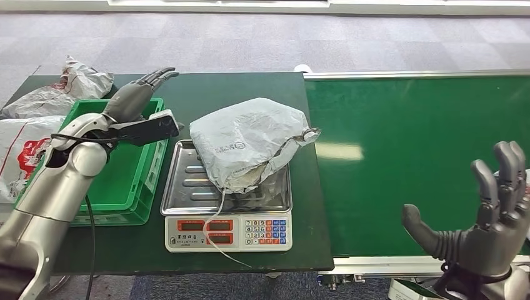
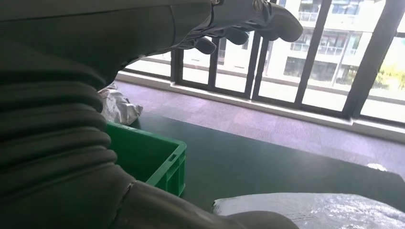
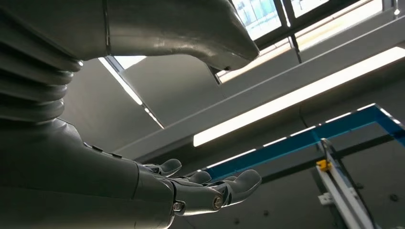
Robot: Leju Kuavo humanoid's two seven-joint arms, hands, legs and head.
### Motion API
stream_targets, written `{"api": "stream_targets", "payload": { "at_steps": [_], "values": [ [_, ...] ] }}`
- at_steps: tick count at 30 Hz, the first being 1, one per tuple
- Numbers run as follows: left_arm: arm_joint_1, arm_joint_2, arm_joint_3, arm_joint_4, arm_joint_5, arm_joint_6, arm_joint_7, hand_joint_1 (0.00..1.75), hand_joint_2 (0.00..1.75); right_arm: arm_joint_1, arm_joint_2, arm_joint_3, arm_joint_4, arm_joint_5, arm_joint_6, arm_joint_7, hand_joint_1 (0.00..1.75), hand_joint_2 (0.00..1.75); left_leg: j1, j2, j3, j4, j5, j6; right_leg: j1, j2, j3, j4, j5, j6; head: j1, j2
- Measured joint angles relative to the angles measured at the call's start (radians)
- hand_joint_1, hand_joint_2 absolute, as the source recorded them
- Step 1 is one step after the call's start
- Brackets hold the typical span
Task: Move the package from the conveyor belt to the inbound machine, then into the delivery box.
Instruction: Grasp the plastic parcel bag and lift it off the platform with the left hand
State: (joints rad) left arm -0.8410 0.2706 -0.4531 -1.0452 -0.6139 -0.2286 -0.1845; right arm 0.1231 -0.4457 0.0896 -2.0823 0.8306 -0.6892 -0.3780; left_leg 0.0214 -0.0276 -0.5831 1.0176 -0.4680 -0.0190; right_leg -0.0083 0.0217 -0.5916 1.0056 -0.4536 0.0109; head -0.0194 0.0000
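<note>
One crinkled grey package sags over ribbed steel scale.

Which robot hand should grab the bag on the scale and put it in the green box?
Probably the left hand: it hangs open over the green box, beside the package on the scale. The right hand is open over the conveyor belt.

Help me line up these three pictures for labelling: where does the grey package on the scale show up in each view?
Head view: the grey package lies on the scale's steel tray, centre of the picture, right of the green box.
Left wrist view: a crinkled grey strip of the package shows along the lower edge, right of the green box.
Right wrist view: not in it; it looks up at the ceiling.
Shared landmark: the green box, in the head and left wrist views.
</note>
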Motion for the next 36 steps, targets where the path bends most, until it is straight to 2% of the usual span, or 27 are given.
{"api": "stream_targets", "payload": {
  "at_steps": [3, 6, 14, 18, 22, 27, 32, 36],
  "values": [
    [-0.088, 0.001, -0.105, 0.082, 0.016, -0.043, 0.007, 0.0, 1.75, 0.025, 0.002, 0.002, -0.025, 0.037, -0.005, 0.01, 0.0, 1.75, 0.0, 0.001, 0.0, 0.0, 0.0, 0.0, 0.0, 0.0, 0.0, 0.0, 0.001, 0.0, 0.0, 0.0],
    [-0.128, 0.0, -0.178, 0.134, 0.024, -0.052, 0.01, 0.0, 1.75, 0.035, 0.004, 0.003, -0.038, 0.046, -0.006, 0.016, 0.0, 1.75, -0.001, 0.002, 0.0, 0.0, 0.0, 0.0, -0.001, 0.001, 0.0, 0.0, 0.001, 0.0, 0.0, 0.0],
    [-0.17, 0.0, -0.258, 0.195, 0.038, -0.055, 0.014, 0.0, 1.75, 0.045, 0.006, 0.003, -0.05, 0.046, -0.007, 0.02, 0.0, 1.75, -0.001, 0.002, 0.0, 0.0, 0.0, 0.0, -0.001, 0.001, 0.0, 0.0, 0.001, 0.0, 0.0, 0.0],
    [-0.196, -0.016, -0.311, 0.234, 0.038, -0.099, 0.002, 0.0, 1.75, 0.049, 0.012, 0.006, -0.05, 0.044, -0.007, 0.019, 0.0, 1.75, -0.001, 0.002, 0.0, 0.0, 0.0, 0.0, -0.001, 0.0, 0.0, 0.0, 0.001, 0.0, 0.0, 0.0],
    [-0.213, -0.061, -0.388, 0.308, 0.029, -0.154, -0.031, 0.0, 1.75, 0.056, 0.022, 0.008, -0.05, 0.029, -0.007, 0.004, 0.0, 1.75, -0.002, 0.0, 0.0, 0.0, 0.001, 0.0, -0.002, 0.0, 0.001, 0.0, 0.001, 0.0, 0.0, 0.0],
    [-0.194, -0.13, -0.474, 0.414, 0.042, -0.194, -0.097, 0.0, 1.75, 0.052, 0.04, 0.014, -0.05, 0.018, -0.007, -0.002, 0.0, 1.75, -0.003, 0.001, 0.001, 0.0, 0.0, 0.001, -0.003, 0.0, 0.001, 0.0, 0.001, 0.001, 0.0, 0.0],
    [-0.135, -0.212, -0.523, 0.512, 0.074, -0.179, -0.133, 0.0, 1.75, 0.017, 0.068, 0.051, -0.036, 0.031, -0.003, 0.006, 0.0, 1.75, -0.003, 0.001, 0.001, 0.0, 0.0, 0.001, -0.003, 0.0, 0.001, 0.0, 0.001, 0.001, 0.0, 0.0],
    [-0.102, -0.299, -0.532, 0.574, 0.098, -0.138, -0.156, 0.0, 1.75, -0.041, 0.097, 0.081, -0.016, 0.054, 0.012, 0.033, 0.0, 1.75, -0.003, -0.003, 0.002, 0.0, 0.0, 0.001, -0.003, -0.003, 0.005, 0.0, 0.0, 0.002, 0.0, 0.0]
  ]
}}
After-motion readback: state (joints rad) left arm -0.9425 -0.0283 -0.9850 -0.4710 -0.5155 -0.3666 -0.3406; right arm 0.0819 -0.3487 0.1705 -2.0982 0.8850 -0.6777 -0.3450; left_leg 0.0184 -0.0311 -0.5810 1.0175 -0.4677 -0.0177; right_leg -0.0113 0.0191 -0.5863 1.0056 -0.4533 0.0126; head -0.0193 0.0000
